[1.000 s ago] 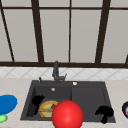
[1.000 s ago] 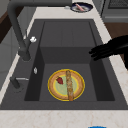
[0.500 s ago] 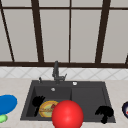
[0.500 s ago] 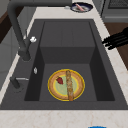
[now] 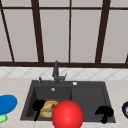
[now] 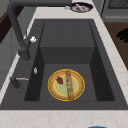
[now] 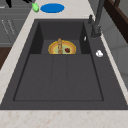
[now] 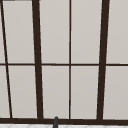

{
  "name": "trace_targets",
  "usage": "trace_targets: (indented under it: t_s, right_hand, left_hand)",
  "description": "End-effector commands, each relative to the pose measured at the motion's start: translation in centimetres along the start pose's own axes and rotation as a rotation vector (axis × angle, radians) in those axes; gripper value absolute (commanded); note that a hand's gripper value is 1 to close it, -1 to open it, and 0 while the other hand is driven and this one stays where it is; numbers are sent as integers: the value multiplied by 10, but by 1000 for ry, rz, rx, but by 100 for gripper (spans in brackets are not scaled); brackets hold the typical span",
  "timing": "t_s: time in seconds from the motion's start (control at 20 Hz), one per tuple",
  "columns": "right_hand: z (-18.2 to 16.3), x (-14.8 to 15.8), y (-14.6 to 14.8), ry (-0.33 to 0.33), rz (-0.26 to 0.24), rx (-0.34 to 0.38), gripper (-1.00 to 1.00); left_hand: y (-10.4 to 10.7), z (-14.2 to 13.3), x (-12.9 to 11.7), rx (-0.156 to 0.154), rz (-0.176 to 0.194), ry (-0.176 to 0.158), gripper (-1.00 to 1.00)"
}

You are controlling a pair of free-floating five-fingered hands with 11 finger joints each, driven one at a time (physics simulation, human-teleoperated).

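Observation:
A yellow plate (image 6: 66, 85) lies in the sink's left basin (image 6: 45, 77) with a brown stick of food (image 6: 69, 86) and a small red piece (image 6: 59, 80) on it. My left hand (image 5: 38, 105) hangs open in front of the basin's front left corner, just left of the plate (image 5: 48, 109). My right hand (image 5: 105, 112) floats open by the sink's front right corner, and its fingers (image 6: 123, 35) are curled down. A big red ball (image 5: 67, 115) covers the middle of the sink's front rim.
The dark faucet (image 5: 56, 72) stands behind the sink, under the window (image 8: 70, 60). A blue plate (image 5: 6, 103) and a green item (image 5: 2, 118) lie on the counter at the left. At the right stands a dark bowl (image 6: 81, 7) with food.
In the left side view the left hand has drawn back from over the sink's front rim toward the counter's front. The plate and ball have not moved.

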Motion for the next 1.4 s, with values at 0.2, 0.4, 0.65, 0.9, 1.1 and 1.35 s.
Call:
trace_targets:
  t_s: [0.2,0.4,0.65,0.9,1.1,1.35]
  right_hand:
    - [0,0,0,0,0,0,0]
    - [0,0,0,0,0,0,0]
    - [0,0,0,0,0,0,0]
    - [1,0,0,2,-5,5,-100]
    - [1,2,0,0,2,12,-100]
    - [-15,19,-4,18,15,10,-100]
  left_hand:
    - [-17,-21,54,-61,39,12,-100]
    - [-31,-28,77,-96,36,34,-100]
    - [-28,-24,70,-18,8,10,-100]
    - [-28,-23,70,-32,-1,4,0]
    - [-28,-24,70,-24,-16,10,0]
    - [-28,-24,70,-19,-28,13,0]
